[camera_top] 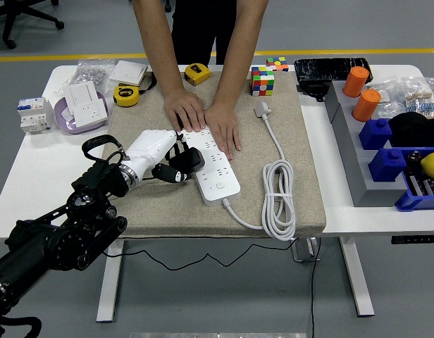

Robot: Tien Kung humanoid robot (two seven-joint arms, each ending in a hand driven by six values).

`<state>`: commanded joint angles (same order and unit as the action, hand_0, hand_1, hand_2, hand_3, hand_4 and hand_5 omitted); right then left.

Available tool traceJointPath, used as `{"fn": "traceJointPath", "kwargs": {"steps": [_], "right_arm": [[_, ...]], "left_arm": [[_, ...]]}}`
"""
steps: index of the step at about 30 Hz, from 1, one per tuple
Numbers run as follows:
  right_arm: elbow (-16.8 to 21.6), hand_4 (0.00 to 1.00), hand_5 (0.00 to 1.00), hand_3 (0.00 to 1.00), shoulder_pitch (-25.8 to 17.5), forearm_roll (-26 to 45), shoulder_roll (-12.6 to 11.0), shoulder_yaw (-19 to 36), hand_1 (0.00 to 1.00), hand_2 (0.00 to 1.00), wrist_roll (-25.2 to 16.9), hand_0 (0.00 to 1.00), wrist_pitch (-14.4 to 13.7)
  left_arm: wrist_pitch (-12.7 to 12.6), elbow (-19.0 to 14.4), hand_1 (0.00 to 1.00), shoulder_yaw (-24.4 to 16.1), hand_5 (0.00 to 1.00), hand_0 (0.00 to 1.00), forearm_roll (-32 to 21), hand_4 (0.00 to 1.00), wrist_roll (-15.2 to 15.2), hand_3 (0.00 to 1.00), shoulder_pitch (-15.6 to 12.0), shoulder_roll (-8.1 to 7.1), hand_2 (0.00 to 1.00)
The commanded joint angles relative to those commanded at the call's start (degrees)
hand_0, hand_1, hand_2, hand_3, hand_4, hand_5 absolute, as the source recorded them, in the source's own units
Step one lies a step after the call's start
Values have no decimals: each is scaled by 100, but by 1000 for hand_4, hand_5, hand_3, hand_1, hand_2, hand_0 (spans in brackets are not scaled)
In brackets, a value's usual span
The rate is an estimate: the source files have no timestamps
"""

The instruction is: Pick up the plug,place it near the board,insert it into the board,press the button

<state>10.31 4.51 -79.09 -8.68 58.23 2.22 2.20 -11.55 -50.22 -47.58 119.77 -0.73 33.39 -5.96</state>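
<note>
left hand [163,158] curled, gripping.

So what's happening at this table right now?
The robot's left hand holds a black plug against the left side of the white power strip, which lies on a beige mat. It is not clear whether the plug is seated yet. A person at the far side presses both hands flat on the strip's far end, steadying it. The strip's white cable lies coiled to its right. The robot's right arm is out of view.

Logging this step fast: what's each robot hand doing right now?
Left hand: closed on the black plug, at the power strip.
Right hand: not in view.
</note>
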Motion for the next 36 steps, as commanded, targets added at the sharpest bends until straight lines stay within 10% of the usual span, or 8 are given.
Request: {"fn": "traceJointPath", "kwargs": {"steps": [29, 30, 35, 36], "right_arm": [[0, 967, 603, 666, 27, -56, 6, 74, 738, 708, 8, 852, 2], [0, 968, 604, 666, 27, -59, 7, 79, 738, 707, 9, 853, 1], [0, 968, 604, 666, 13, -71, 25, 93, 738, 707, 13, 853, 2], [0, 967, 604, 666, 11, -81, 28, 101, 737, 707, 17, 852, 4]], "left_arm": [[215, -168, 719, -148, 316, 688, -241, 998, 42, 693, 1, 12, 671], [240, -206, 810, -170, 486, 725, -263, 998, 42, 752, -13, 16, 752], [354, -527, 810, -508, 486, 725, -382, 998, 34, 752, -177, 84, 752], [356, -583, 962, -572, 657, 848, -399, 998, 34, 873, -210, 97, 914]]}}
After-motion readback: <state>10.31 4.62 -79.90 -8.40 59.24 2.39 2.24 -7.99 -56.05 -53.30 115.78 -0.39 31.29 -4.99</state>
